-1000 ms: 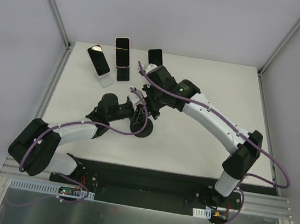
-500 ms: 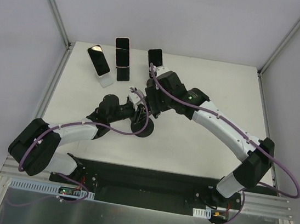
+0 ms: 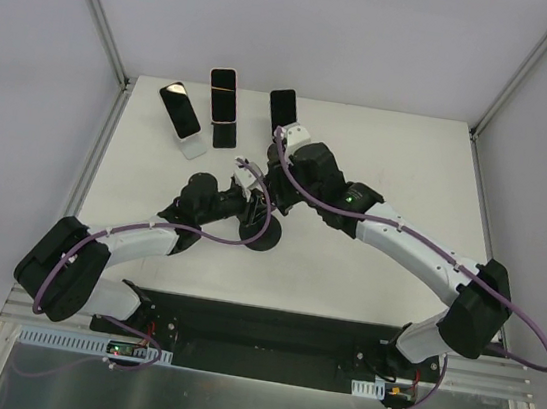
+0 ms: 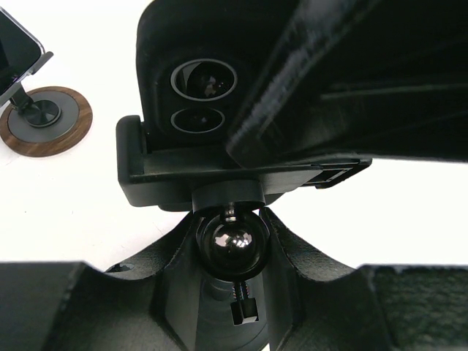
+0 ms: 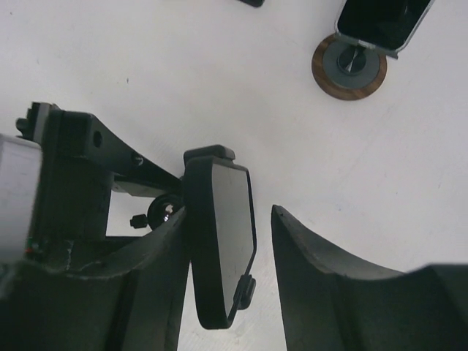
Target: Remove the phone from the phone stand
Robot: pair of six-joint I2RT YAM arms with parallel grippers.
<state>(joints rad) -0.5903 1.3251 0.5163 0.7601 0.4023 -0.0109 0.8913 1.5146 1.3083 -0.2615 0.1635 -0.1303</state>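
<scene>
Three spare phones stand in a row along the far edge of the white table point(image 3: 389, 169), all dark-screened and tilted back. The first phone point(image 3: 178, 108), nearest the far left corner, sits on a white stand point(image 3: 193, 147). Just beside it, the pale-edged second phone point(image 3: 222, 95) rises from a black stand point(image 3: 224, 136). The third phone point(image 3: 283, 104), near the middle of the far edge, rests on a round wood-rimmed base point(image 5: 349, 66) with a grey centre. Grey walls point(image 3: 307, 27) and metal frame rails point(image 3: 97, 10) enclose the table.
</scene>
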